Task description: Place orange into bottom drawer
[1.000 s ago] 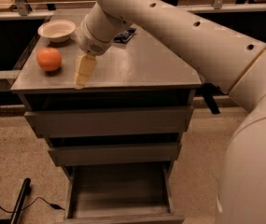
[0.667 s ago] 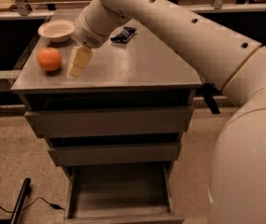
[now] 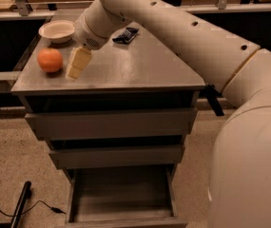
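The orange (image 3: 50, 60) is a small round orange-red fruit resting on the left part of the grey cabinet top (image 3: 125, 65). My gripper (image 3: 74, 71) hangs from the big cream arm just right of the orange, close to the cabinet top and not touching the fruit. The bottom drawer (image 3: 121, 201) is pulled open below the two shut drawers, and its bare grey floor shows nothing inside.
A cream shallow bowl (image 3: 57, 31) sits behind the orange at the back left. A dark packet (image 3: 126, 34) lies at the back of the cabinet top. A black cable and rod (image 3: 20, 208) lie on the speckled floor at left.
My gripper has moved left along the cabinet top toward the orange. The orange, bowl and drawer have stayed where they were.
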### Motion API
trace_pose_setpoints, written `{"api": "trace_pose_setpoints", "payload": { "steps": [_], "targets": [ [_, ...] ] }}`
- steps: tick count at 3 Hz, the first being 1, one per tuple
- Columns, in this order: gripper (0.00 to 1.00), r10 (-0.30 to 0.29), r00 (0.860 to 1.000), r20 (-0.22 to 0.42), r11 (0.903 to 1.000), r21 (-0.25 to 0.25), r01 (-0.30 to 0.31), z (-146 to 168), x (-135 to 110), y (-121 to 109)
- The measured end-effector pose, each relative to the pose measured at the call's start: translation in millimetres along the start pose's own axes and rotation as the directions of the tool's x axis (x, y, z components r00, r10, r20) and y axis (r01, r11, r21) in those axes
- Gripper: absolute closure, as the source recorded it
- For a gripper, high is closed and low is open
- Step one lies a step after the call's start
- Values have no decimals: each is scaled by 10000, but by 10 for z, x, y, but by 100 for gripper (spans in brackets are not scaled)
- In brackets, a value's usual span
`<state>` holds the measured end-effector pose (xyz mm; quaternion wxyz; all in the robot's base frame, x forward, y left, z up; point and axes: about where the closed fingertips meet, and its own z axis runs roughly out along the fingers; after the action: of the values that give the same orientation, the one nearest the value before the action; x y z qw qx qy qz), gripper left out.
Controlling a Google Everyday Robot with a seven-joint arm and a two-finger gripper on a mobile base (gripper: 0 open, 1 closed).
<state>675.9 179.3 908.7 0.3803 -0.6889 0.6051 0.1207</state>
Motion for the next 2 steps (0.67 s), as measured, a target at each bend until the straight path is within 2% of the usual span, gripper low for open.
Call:
{"api": "trace_pose_setpoints", "payload": {
  "steps": [2],
  "targets": [
    [0, 753, 9962, 444, 9969, 183, -762, 213, -73, -112]
  ]
}}
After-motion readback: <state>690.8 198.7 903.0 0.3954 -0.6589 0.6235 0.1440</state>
